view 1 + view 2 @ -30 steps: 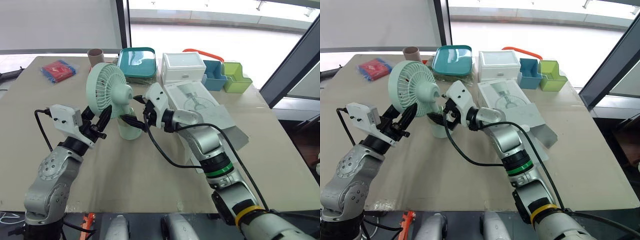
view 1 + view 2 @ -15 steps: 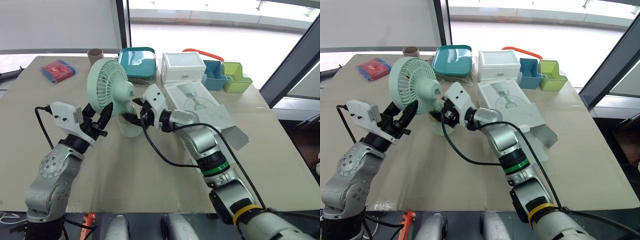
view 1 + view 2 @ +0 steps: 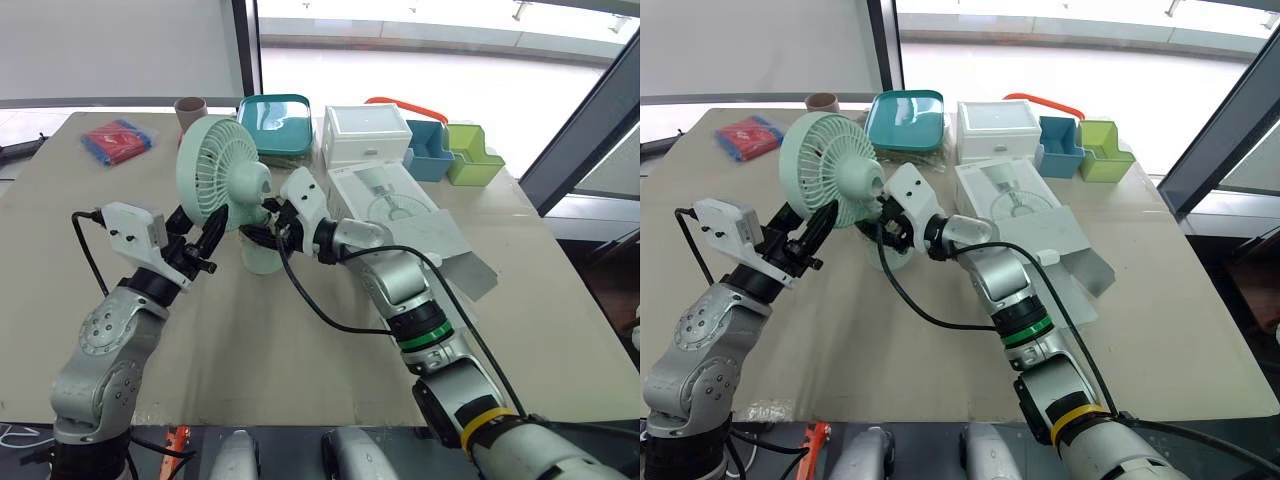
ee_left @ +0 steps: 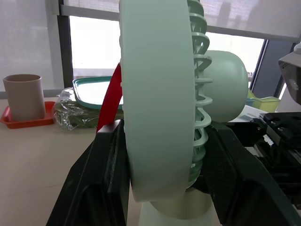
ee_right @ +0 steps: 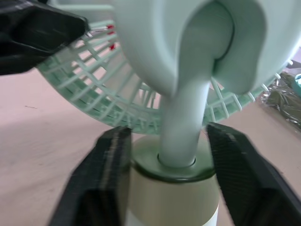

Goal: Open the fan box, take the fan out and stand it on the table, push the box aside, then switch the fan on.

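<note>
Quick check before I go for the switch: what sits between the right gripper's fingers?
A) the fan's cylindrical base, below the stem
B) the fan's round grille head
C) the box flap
A: in the right wrist view the right gripper has its fingers on either side of the fan base.

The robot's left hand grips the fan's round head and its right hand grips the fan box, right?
No. The left gripper does grip the fan's round head, but the right gripper grips the fan's base, as the right wrist view shows.
</note>
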{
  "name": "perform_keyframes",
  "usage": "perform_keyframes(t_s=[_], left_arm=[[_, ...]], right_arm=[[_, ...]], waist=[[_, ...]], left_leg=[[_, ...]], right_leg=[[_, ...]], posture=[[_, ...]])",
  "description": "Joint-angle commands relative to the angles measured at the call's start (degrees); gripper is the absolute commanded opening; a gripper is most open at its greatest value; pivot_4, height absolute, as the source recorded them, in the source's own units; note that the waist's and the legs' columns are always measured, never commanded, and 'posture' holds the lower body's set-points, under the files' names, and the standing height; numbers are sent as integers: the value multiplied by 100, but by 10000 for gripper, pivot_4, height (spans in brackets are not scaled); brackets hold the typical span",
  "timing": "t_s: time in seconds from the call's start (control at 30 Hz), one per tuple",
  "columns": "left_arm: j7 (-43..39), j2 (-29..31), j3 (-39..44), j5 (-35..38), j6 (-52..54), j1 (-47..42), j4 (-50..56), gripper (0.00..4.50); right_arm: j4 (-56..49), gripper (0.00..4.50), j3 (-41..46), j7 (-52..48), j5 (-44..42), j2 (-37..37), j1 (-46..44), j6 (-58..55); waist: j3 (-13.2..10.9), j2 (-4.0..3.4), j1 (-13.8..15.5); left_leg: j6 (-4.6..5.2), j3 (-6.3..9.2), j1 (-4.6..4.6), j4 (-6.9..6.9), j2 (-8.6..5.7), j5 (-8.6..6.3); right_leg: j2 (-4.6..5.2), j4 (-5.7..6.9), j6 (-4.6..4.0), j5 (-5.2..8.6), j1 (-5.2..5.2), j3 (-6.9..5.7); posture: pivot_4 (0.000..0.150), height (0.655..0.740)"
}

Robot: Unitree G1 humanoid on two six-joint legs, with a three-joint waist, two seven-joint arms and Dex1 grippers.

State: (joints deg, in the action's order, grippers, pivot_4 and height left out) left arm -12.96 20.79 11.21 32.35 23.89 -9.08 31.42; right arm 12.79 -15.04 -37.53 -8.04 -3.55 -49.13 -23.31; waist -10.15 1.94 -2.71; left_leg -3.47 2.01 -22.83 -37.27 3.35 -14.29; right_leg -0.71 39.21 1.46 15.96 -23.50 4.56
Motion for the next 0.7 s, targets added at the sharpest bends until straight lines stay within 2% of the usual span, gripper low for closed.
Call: perform_keyframes(t_s=[0.03,0.37,0.47,0.5,0.7], left_arm=[[-127,-22,27,36,-190,-126,236,18854],[-185,-80,30,-13,-216,-118,207,18854],[-196,-104,38,-29,-214,-133,211,18854],[-197,-110,41,-32,-211,-141,211,18854],[-248,-147,86,0,-262,-157,222,18854]], right_arm=[[-71,19470,160,36,-57,51,-181,97],[-125,19470,157,-36,-85,39,-124,87],[-203,11648,105,-159,-104,20,-88,145],[-204,6911,97,-161,-87,17,-87,153],[-187,6399,113,-128,-37,20,-88,136]], waist=[[0,0,2],[0,0,1],[0,0,2],[0,0,2],[0,0,0]], left_leg=[[0,2,-2,0,-1,0],[0,3,-5,0,-1,0],[0,3,-5,0,-1,0],[0,3,-5,0,-1,0],[0,4,-5,0,0,0]], right_leg=[[1,0,0,0,0,-2],[1,-2,0,0,-2,-2],[1,-2,0,0,-2,-3],[1,-2,0,0,-2,-3],[1,-2,0,0,-3,-3]], posture=[[1500,7400],[1500,7400],[1500,7400],[1500,7400],[1500,7400]])
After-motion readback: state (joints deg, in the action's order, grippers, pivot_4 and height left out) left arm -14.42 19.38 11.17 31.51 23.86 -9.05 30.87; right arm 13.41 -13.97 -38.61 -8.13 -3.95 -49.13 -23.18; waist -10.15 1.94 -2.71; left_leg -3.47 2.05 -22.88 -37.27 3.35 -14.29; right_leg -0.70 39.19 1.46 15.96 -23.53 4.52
